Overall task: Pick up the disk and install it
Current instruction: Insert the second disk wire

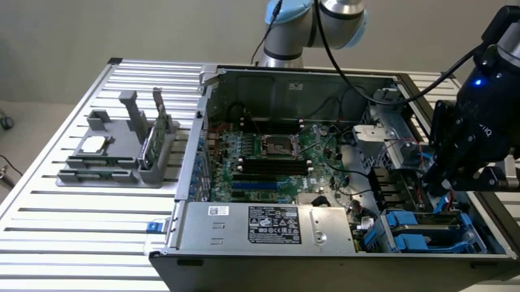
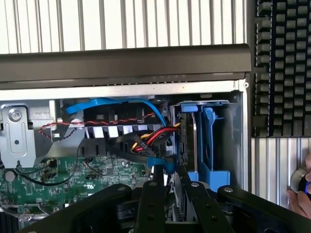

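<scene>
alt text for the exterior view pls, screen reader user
A robot arm's end effector hangs inside an open computer case, above the blue drive bays at the exterior view's right. The motherboard lies exposed, and a grey parts holder stands on the slatted table.

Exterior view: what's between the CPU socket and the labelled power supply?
In the exterior view, rows of black slots and a blue slot on the green motherboard lie between the CPU socket and the power supply.
</scene>
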Action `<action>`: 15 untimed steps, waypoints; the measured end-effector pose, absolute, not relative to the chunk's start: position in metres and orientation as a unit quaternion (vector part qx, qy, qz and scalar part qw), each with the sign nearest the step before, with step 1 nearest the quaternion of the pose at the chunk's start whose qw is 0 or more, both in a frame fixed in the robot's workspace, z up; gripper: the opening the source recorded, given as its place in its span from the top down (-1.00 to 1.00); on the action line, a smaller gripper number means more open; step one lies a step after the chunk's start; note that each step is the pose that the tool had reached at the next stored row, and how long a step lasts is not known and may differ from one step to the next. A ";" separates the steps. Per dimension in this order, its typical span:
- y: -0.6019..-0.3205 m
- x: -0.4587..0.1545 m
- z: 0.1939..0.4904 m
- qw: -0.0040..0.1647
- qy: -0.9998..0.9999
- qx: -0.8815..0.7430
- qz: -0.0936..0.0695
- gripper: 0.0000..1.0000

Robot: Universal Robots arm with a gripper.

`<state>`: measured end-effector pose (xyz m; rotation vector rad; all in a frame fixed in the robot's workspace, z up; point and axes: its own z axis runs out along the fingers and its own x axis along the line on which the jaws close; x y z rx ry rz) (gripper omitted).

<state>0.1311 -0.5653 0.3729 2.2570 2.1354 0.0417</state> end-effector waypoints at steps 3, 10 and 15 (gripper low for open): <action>-0.565 0.132 0.371 0.017 0.687 0.726 0.013 0.51; -0.565 0.133 0.368 0.017 0.687 0.726 0.013 0.67; -0.567 0.130 0.366 0.017 0.687 0.726 0.013 0.67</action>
